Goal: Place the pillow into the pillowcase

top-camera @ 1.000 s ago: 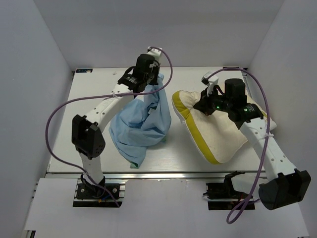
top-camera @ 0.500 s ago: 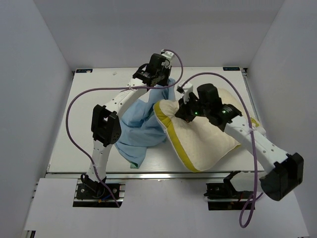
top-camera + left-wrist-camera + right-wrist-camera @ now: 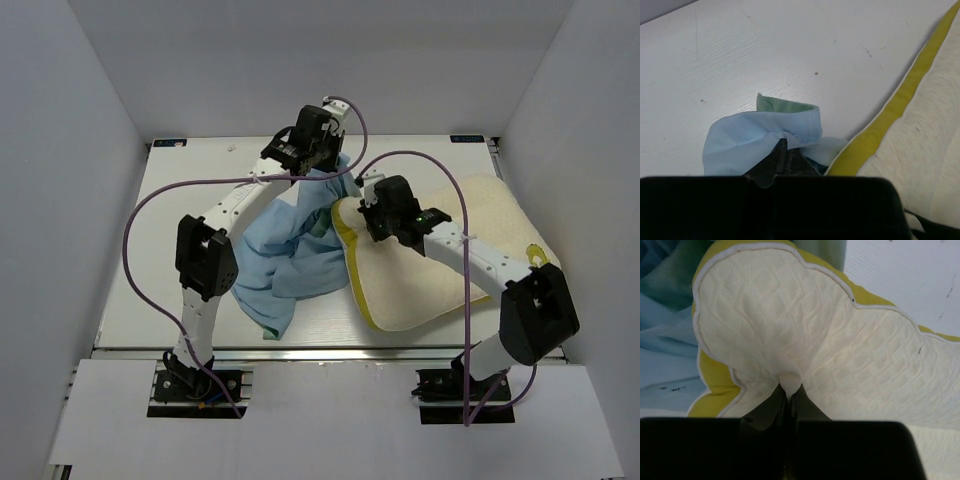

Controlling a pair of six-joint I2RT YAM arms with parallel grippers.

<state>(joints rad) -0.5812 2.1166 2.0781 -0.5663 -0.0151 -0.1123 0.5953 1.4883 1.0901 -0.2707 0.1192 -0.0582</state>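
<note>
Top external view is showing the pillow (image 3: 400, 292) lying on the bench (image 3: 200, 155) against the pillowcase (image 3: 288, 255), wrists hiding both grips; close-ups are showing left jaws pinching pillowcase cloth, right jaws pinching pillow fabric.

The pillow (image 3: 840, 355) is cream, diamond-quilted, its rim yellow with white piping; the pillowcase (image 3: 740, 142) is light blue, green on its other face; the table (image 3: 765, 50) is white.

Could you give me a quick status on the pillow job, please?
Left gripper jaws shut on pillowcase hem. Right gripper jaws shut on pillow face. Pillow corner at the cloth, not inside; cloth bunched, no open mouth visible.
</note>
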